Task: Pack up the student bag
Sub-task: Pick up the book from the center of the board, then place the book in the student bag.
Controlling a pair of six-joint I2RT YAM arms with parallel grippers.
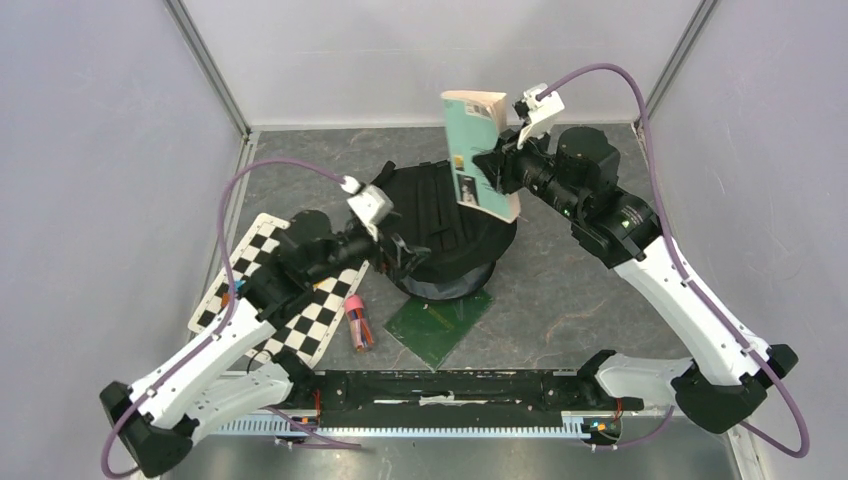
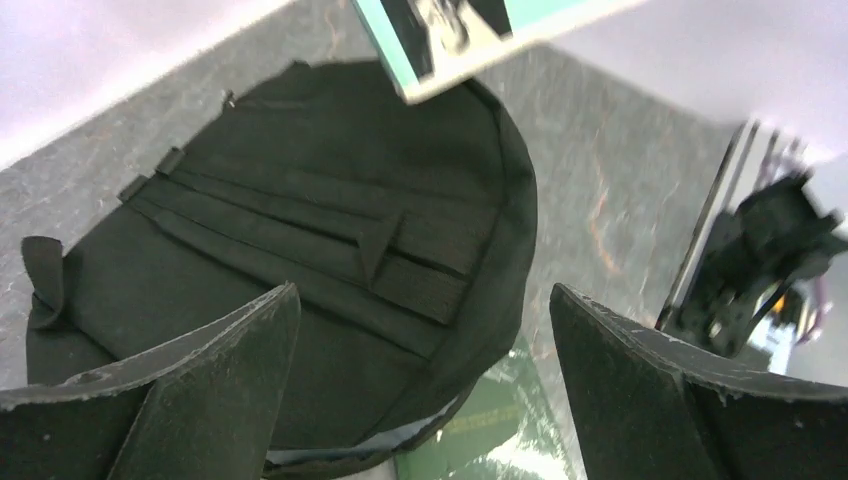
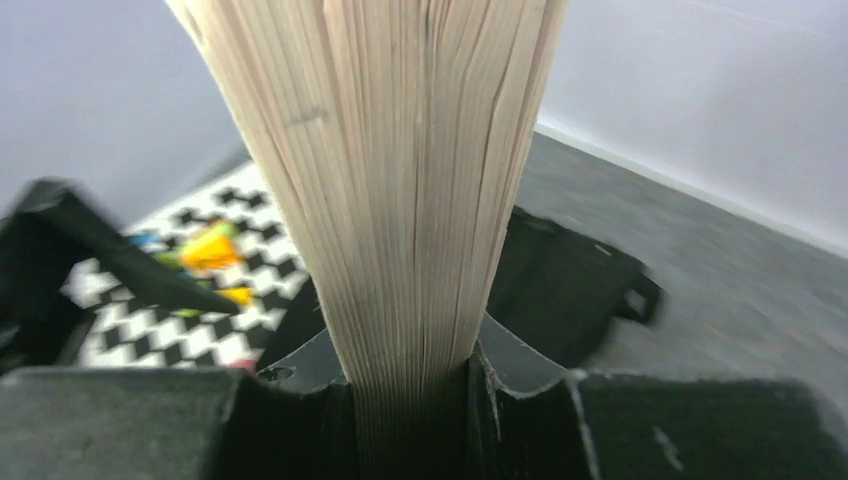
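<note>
Teal paperback [image 1: 478, 150] pinched in right gripper [image 1: 492, 165] over soft rounded black student bag [image 1: 445, 225]; left gripper [image 2: 425, 380] agape; mottled grey tabletop [image 1: 570, 290], white walls [image 1: 400, 50].

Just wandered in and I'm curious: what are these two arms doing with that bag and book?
They are packing a bag. The right tool is clamped on a thick teal paperback book, holding it in the air above the large black fabric backpack lying on the table. The left tool hangs open at the backpack's edge, gripping nothing. A black-and-white checkered board and a flat dark green book lie by it.
</note>
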